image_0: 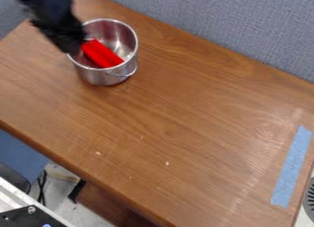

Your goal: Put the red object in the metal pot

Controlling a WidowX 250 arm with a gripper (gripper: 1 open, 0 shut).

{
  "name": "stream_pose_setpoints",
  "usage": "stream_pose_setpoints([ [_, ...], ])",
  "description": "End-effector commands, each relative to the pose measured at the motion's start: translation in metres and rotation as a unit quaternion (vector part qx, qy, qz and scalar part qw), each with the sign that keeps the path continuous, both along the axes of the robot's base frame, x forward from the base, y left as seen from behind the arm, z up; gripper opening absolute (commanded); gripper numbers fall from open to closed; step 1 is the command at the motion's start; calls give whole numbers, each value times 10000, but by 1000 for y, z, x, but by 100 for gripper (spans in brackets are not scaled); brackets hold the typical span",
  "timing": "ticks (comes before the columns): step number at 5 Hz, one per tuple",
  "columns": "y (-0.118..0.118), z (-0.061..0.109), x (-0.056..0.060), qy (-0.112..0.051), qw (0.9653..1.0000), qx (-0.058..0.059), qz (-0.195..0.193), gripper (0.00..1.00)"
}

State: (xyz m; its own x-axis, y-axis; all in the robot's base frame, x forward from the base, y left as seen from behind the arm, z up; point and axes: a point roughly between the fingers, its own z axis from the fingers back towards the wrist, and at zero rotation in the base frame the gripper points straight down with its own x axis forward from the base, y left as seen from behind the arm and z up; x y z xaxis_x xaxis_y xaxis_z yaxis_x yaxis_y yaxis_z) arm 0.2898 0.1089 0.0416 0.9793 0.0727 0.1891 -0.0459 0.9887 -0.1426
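We count one metal pot (108,52), round and shiny, in the upper left of the frame; inside it we see one red object (101,54), a single elongated piece, and no second red piece anywhere on the wood; one gripper (61,35), dark and blurred, sits at the pot's left rim in the upper left, and we count one arm only; one wooden table (172,130) fills most of the frame; one strip of blue tape (292,164) lies at the right edge, lower right; one grey wall panel (245,28) spans the upper right.
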Motion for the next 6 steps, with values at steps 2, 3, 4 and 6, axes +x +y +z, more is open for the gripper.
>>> stream_pose_setpoints([
  [2, 5, 49, -9, -230, 9992, 180, -255, 0],
  [3, 2, 63, -17, -180, 9988, 179, -418, 0],
  [4, 2, 63, 17, -161, 9971, 140, -734, 0],
  [6, -7, 61, 63, 24, 9742, 121, -2256, 100],
])
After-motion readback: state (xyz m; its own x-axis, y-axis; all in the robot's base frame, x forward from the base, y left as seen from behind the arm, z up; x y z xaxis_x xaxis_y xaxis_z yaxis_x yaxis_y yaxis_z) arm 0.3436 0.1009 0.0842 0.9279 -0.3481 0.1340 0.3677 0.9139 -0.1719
